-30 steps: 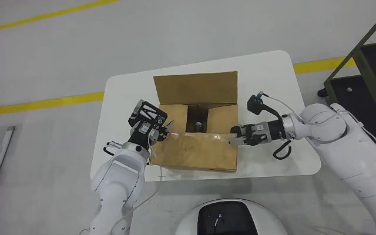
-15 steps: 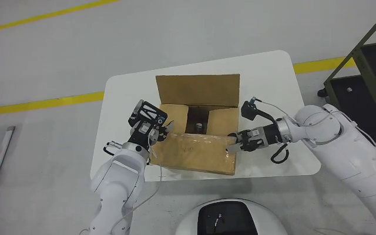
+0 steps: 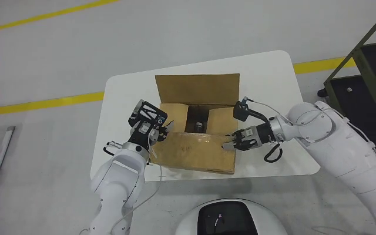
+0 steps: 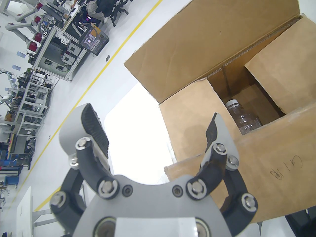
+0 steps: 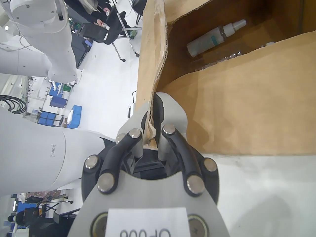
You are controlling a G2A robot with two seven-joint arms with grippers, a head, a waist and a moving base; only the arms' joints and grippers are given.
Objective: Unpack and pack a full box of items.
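Note:
A brown cardboard box (image 3: 197,88) stands in the middle of the white table (image 3: 264,76), its far flap up and its side flaps folded in. My right gripper (image 3: 230,143) is shut on the right end of the near flap (image 5: 150,87), pinching the cardboard edge between its fingers (image 5: 158,107). My left gripper (image 4: 155,134) is open at the flap's left end, with the flap corner (image 4: 172,168) beside one finger (image 4: 214,131). Inside the box lie a clear bottle with a white cap (image 4: 243,119) and a spray bottle (image 5: 212,40).
The box takes up the table's centre, leaving bare strips on both sides and a narrow one at the near edge (image 3: 270,170). A dark green rack (image 3: 352,76) stands on the floor off the table's right side.
My right gripper has moved left and toward the table's near edge with the flap's end held in it. The left arm has stayed where it was.

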